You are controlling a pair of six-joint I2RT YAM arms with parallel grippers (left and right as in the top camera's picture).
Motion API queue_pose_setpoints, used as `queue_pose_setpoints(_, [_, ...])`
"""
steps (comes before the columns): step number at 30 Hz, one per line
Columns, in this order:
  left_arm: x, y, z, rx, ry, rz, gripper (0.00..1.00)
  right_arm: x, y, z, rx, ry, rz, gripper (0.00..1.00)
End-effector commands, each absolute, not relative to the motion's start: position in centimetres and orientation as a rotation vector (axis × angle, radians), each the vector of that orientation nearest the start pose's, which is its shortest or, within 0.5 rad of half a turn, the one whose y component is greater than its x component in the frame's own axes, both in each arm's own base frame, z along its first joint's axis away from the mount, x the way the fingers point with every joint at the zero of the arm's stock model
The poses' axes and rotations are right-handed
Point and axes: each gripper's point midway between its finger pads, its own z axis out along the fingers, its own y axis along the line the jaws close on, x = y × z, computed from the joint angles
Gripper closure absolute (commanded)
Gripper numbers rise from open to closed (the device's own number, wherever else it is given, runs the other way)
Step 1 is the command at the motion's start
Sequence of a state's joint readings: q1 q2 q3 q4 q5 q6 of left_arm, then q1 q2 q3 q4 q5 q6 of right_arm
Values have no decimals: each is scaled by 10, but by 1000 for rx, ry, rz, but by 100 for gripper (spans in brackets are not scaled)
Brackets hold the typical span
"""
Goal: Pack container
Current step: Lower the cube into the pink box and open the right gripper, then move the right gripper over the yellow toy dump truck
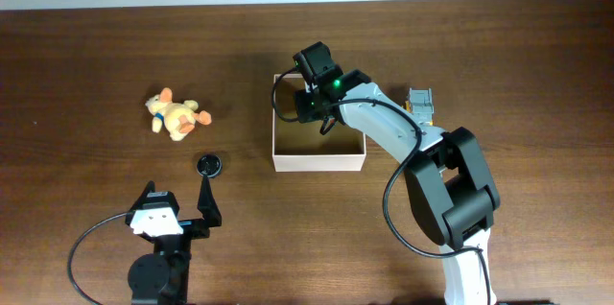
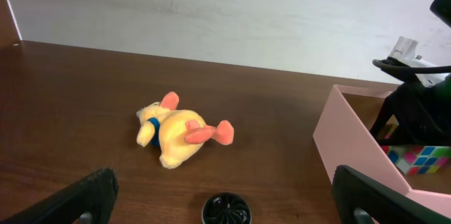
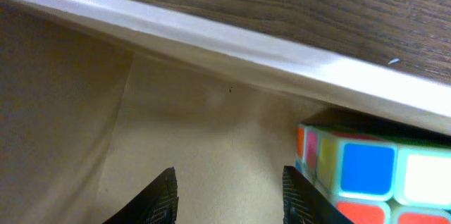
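Observation:
The container (image 1: 318,162) is a square shallow box, white outside and tan inside, at the table's middle. My right gripper (image 1: 321,118) reaches down into it. In the right wrist view its jaws (image 3: 229,182) stand a little apart over the tan floor with nothing between them. A colourful puzzle cube (image 3: 366,175) lies just right of them, against the box wall (image 3: 211,37). The cube (image 2: 416,159) also shows inside the container (image 2: 352,139) in the left wrist view. My left gripper (image 1: 177,195) is wide open near the front edge, its jaws (image 2: 222,175) empty.
A yellow plush duck (image 1: 175,114) lies on its side left of the box, also seen from the left wrist as a duck (image 2: 180,131). A small black round object (image 1: 209,164) sits just ahead of the left gripper. A small grey toy (image 1: 420,102) lies right of the box.

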State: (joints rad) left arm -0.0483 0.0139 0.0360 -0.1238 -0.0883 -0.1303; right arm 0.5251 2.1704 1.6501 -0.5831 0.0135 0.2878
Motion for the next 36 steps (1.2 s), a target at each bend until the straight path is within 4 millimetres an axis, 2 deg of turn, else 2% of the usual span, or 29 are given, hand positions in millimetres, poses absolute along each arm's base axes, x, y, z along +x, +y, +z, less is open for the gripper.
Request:
queue_pose_setpoints(1, [244,2,157,-116,1663,-56,1,456,259,42,-307,2669,243,57])
queue_pose_setpoints(13, [244,2,157,-116,1663,-56,1,473,245,40,-251,2642,242,57])
queue_pose_setpoints(24, [244,2,157,-116,1663,-56,1,483,245,44,-238,2604,251,57])
queue_pose_setpoints(27, [244,2,157,-116,1663,-56,1,479,250,43,-251,2611,276,57])
queue_pose_setpoints(31, [244,2,157,-116,1663,-56,1,464,261,42,-297,2648,280,57])
queue_pose_setpoints(33, [244,2,157,-116,1663,-56,1,456,267,48,-324,2667,283,50])
queue_pose_setpoints(36, [244,2,157,-116,1663,-56,1,451,277,73,-377,2651,296,44])
